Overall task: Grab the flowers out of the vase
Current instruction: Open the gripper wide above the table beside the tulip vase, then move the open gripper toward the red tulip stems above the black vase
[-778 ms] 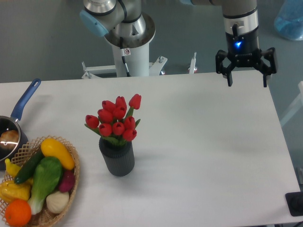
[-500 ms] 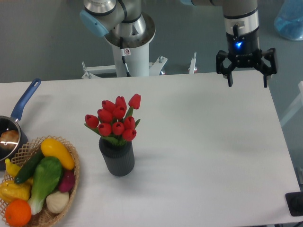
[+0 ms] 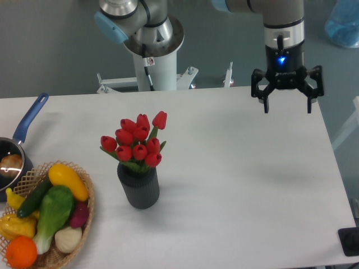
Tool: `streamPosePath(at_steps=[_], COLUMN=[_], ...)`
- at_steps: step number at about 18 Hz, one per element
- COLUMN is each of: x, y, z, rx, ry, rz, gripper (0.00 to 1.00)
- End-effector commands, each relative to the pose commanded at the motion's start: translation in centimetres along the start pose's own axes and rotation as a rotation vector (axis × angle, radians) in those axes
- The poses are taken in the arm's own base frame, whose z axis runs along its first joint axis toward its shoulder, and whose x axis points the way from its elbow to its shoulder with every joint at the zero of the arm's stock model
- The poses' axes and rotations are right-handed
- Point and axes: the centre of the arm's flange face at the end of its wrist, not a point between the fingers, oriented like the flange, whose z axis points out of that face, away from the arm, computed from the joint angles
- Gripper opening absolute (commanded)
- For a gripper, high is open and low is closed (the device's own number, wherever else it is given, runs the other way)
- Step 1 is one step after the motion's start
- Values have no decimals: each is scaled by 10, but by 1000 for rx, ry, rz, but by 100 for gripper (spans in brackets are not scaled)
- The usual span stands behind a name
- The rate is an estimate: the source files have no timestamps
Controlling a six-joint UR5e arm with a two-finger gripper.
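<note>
black jaws spread wide, holding nothing | red flowers standing in vase

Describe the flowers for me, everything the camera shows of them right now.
The flowers are a tight bunch of red tulip buds, all closed, with a few green leaves showing beneath them. They look artificial, though that is a guess. One bud at the upper right stands higher and leans outward. The bunch sits upright in the dark ribbed vase, which hides the stems. Only the vase touches them; the gripper hangs far off to the right with its fingers spread.
</note>
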Motion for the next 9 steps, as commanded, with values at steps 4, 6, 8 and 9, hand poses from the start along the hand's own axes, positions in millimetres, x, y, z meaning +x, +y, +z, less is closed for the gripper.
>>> streamPosePath(at_steps=[4,6,8,9], x=[-15,-18,-8,-5], y=[-17,-47,-74,-76], z=[-2,-3,6,8], rx=[25,64,80,81], ry=[-10,-10,10,19], rz=[-160,-295,-324,-322], gripper=[100,100,100,100])
